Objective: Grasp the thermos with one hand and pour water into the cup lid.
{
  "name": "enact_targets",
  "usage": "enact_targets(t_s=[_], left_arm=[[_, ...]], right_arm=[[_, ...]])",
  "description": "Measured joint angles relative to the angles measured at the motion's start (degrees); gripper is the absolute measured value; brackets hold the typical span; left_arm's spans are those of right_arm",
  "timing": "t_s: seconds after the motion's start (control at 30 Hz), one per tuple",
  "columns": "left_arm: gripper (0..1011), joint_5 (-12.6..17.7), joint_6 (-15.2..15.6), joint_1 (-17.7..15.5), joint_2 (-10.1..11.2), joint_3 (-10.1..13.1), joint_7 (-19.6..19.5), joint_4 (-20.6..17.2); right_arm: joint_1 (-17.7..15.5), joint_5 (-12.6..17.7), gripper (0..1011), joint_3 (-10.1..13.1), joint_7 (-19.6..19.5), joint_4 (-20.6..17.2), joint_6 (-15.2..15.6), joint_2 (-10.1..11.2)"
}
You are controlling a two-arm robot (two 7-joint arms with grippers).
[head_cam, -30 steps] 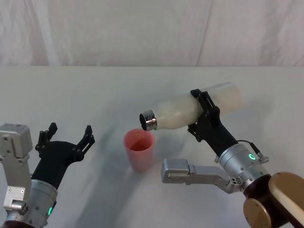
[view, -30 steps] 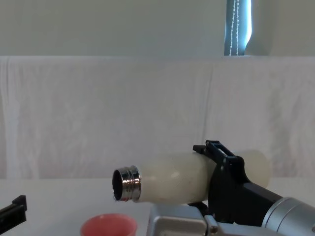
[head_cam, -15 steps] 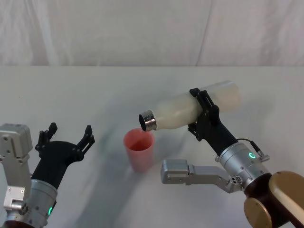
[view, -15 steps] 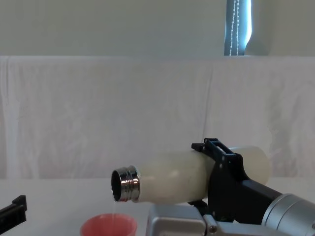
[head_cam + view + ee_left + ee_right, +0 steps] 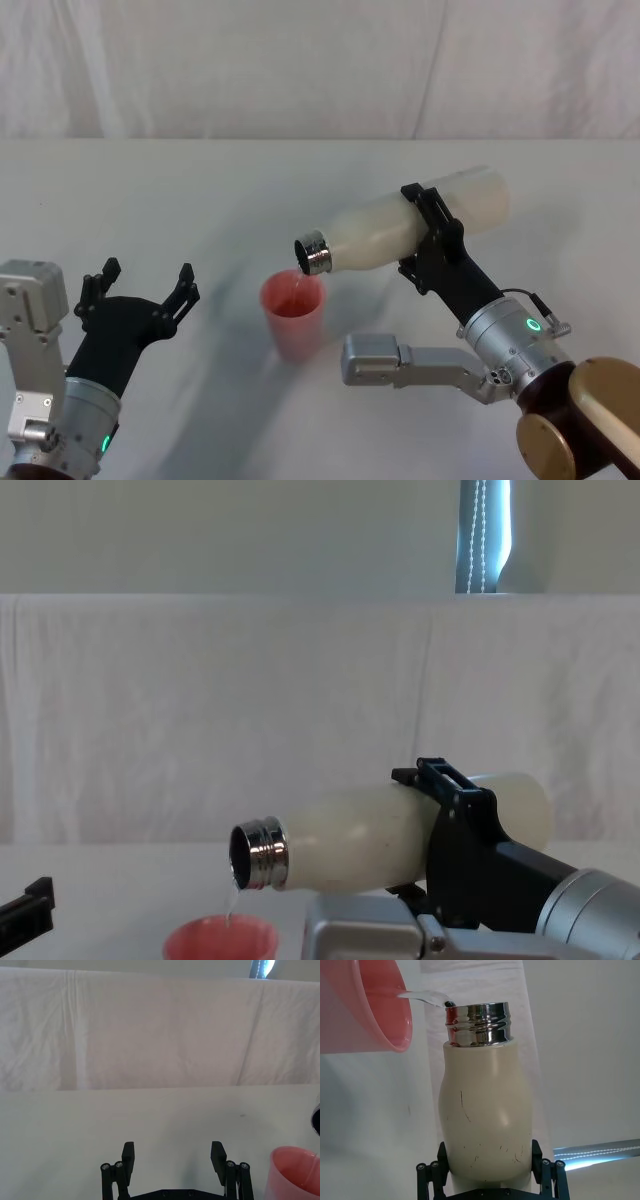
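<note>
Right gripper clamped across the thermos, fingers pinching the cream body on both sides. Tipped nearly flat over the table, chrome neck lowest and poised just above the cup lid. Thin clear thread of water dropping from the mouth into the pink cup lid (seen too from the right wrist, arcing off the rim at). Cup lid upright near the table's middle. Off to the left, left gripper hovering low, fingers spread wide, gripping nothing, well apart from the cup lid.
</note>
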Motion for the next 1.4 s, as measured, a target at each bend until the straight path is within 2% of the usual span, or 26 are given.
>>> enact_targets(t_s=[1.4], left_arm=[[1001, 0.0, 0.0, 0.0, 0.0, 0.0, 0.0, 0.0]], right_arm=[[0.5, -0.8, 967, -0.3, 0.3, 0.1, 0.4, 0.5]])
